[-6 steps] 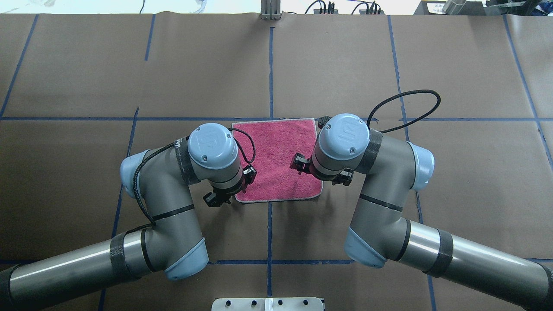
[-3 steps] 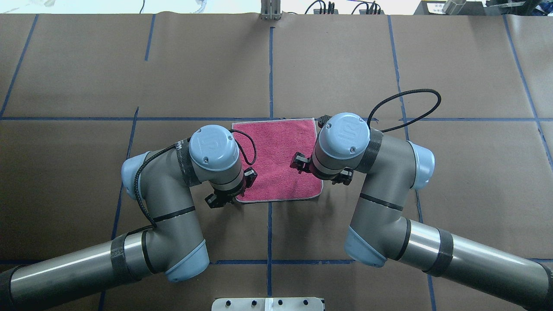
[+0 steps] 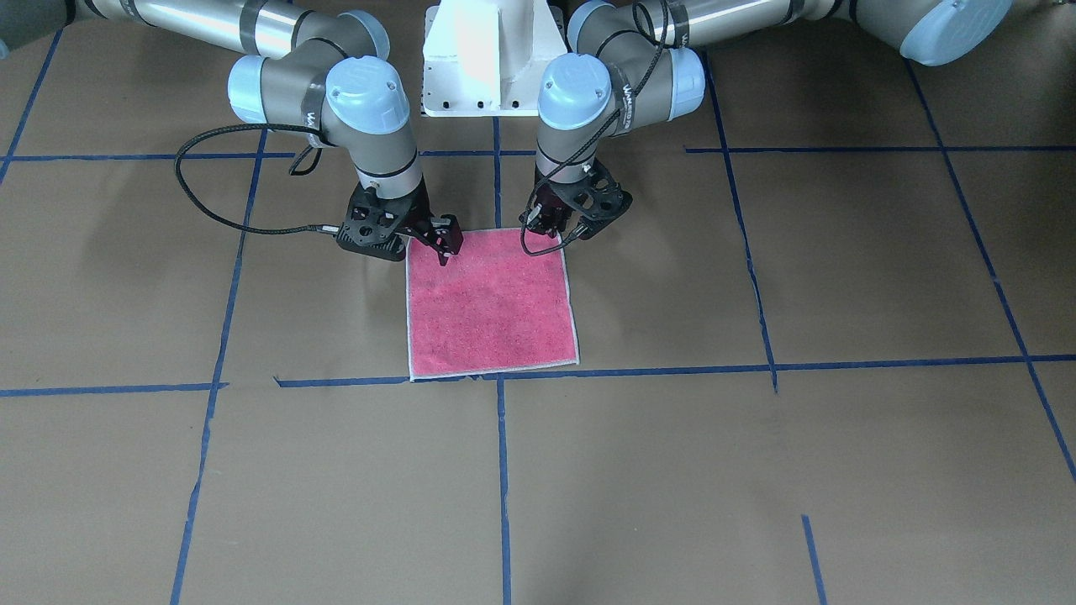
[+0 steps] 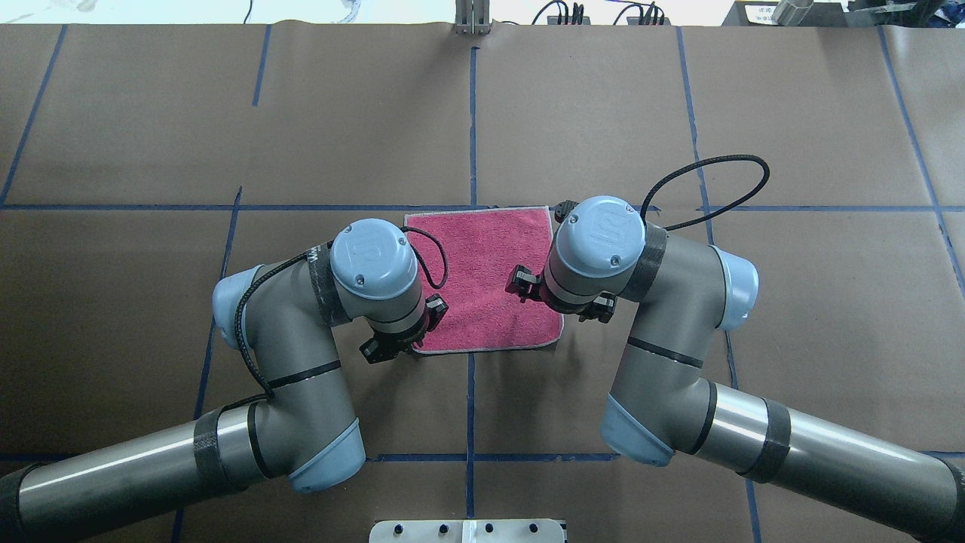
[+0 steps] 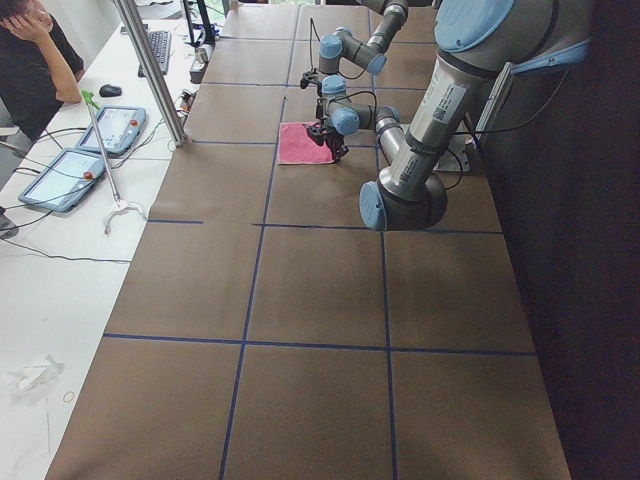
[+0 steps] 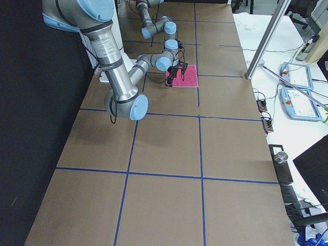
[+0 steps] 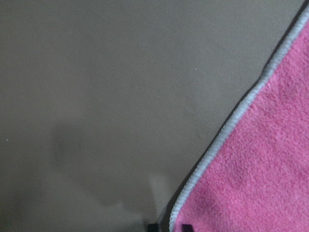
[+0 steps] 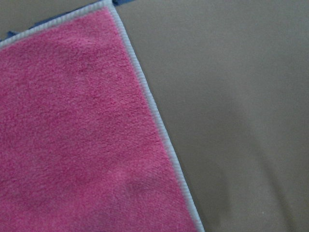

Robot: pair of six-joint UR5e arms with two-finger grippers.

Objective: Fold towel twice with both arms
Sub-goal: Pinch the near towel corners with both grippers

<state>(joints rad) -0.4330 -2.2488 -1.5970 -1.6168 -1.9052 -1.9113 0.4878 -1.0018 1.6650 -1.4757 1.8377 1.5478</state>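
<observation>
The towel (image 4: 486, 271) lies flat and pink-red face up on the brown table, with a thin whitish edge all round (image 3: 492, 307). My left gripper (image 4: 403, 332) is closing, low over the towel's near left corner. In the left wrist view the towel's edge (image 7: 227, 130) runs diagonally, with two dark fingertips at the bottom on either side of it. My right gripper (image 4: 562, 298) is open, low at the towel's near right side, with one finger (image 3: 445, 242) over the cloth. The right wrist view shows the towel (image 8: 72, 135) but no fingers.
The white pedestal base (image 3: 492, 59) stands just behind the towel on the robot's side. Blue tape lines (image 4: 471, 128) cross the brown paper table. An operator (image 5: 35, 50), tablets (image 5: 60, 175) and a metal post (image 5: 150, 70) are at the far side.
My left wrist has barely moved; its gripper is closing on the towel's near left corner. My right arm has barely moved. The towel lies as before.
</observation>
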